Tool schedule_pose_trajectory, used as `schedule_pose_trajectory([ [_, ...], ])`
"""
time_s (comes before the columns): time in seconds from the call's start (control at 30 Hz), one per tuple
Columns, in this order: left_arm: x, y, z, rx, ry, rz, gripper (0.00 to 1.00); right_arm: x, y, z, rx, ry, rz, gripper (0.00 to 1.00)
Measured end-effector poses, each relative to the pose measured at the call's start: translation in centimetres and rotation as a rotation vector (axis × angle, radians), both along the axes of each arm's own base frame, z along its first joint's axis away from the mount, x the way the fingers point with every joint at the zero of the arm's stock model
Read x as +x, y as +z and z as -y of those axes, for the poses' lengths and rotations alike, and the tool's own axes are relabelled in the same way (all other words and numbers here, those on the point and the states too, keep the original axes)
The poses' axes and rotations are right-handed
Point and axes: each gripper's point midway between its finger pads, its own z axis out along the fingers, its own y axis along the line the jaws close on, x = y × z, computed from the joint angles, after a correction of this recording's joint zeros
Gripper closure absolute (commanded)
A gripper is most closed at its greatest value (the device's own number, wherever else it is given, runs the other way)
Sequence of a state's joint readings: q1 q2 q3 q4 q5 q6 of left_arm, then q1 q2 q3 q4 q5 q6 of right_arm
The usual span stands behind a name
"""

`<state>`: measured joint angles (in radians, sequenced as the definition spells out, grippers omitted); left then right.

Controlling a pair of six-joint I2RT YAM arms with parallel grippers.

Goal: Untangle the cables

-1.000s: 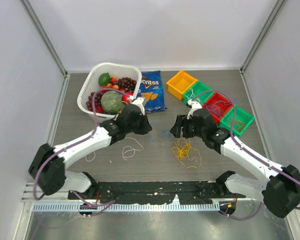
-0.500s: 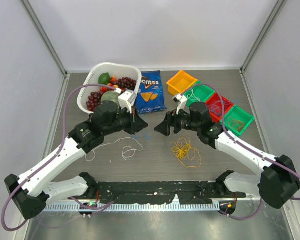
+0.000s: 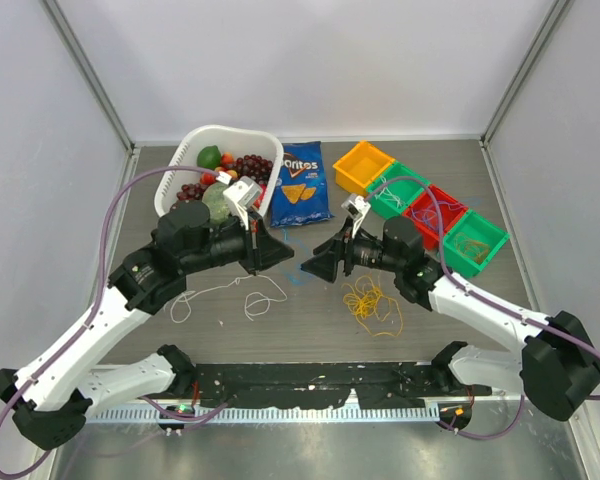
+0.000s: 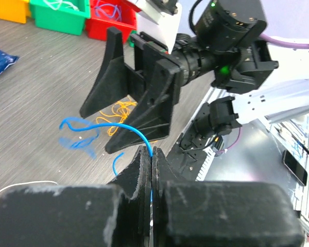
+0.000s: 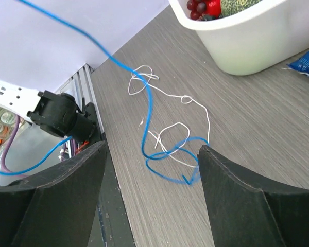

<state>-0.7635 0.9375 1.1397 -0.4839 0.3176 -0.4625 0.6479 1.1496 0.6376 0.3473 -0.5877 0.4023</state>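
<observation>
Near the middle of the surface [image 3: 480, 310], the 2 arms met almost tip to tip. The left end effector [image 3: 285, 258] was clenched on the blue cable [image 4: 124, 126], which arched out from its closed fingers and dropped to a loose squiggle in the air above the wood. Pinching 1 end up high probably served to lift that strand away from the others so it could be drawn out. The right end effector [image 3: 312, 264] faced it with jaws spread wide and nothing between them, apparently lined up for a second hold lower on the same strand.

At the far left corner sat a white basket [image 3: 176, 165] of fruit, close behind the left arm and limiting how far that arm could pull back. A blue chip bag [image 3: 302, 183] lay beside it at the far edge. From there 4 bins [image 3: 363, 165], orange, green, red and green, ran in a row toward the right edge; 3 of them held thin strands, so they were likely where freed cables go.

A yellow bundle [image 3: 370, 300] lay on its own toward the near edge, beside the right arm. The white cable [image 3: 263, 297] trailed toward the left edge, and from the right wrist the low blue loop crossed over its coils.
</observation>
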Motion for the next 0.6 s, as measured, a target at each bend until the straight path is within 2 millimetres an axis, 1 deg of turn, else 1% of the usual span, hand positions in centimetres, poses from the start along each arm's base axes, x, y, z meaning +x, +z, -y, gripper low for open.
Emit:
schedule_pose_trajectory([
  [0.13, -0.7, 1.2, 0.2, -0.025, -0.040, 0.014, 1.00, 0.4, 0.6, -0.2, 0.039, -0.015, 0.010, 0.27],
  [0.23, -1.0, 2.2, 0.3, -0.042, -0.054, 0.028, 1.00, 0.8, 1.0, -0.9, 0.081, -0.007, 0.004, 0.28],
  [0.3, -1.1, 2.7, 0.2, -0.050, -0.060, 0.035, 1.00, 0.8, 0.9, -1.5, 0.099, 0.009, -0.010, 0.29],
  [0.43, -1.3, 3.3, 0.2, -0.062, -0.063, 0.046, 1.00, 0.1, -0.1, -2.5, 0.098, 0.051, -0.046, 0.30],
  [0.5, -1.4, 3.4, 0.1, -0.064, -0.063, 0.049, 1.00, -0.3, 0.1, -2.8, 0.104, 0.067, -0.041, 0.30],
  [0.53, -1.4, 3.4, 0.1, -0.065, -0.063, 0.049, 1.00, -0.4, 0.3, -2.9, 0.110, 0.072, -0.034, 0.32],
  [0.6, -1.4, 3.5, 0.1, -0.067, -0.064, 0.051, 1.00, -0.6, 0.6, -3.0, 0.119, 0.080, -0.025, 0.38],
])
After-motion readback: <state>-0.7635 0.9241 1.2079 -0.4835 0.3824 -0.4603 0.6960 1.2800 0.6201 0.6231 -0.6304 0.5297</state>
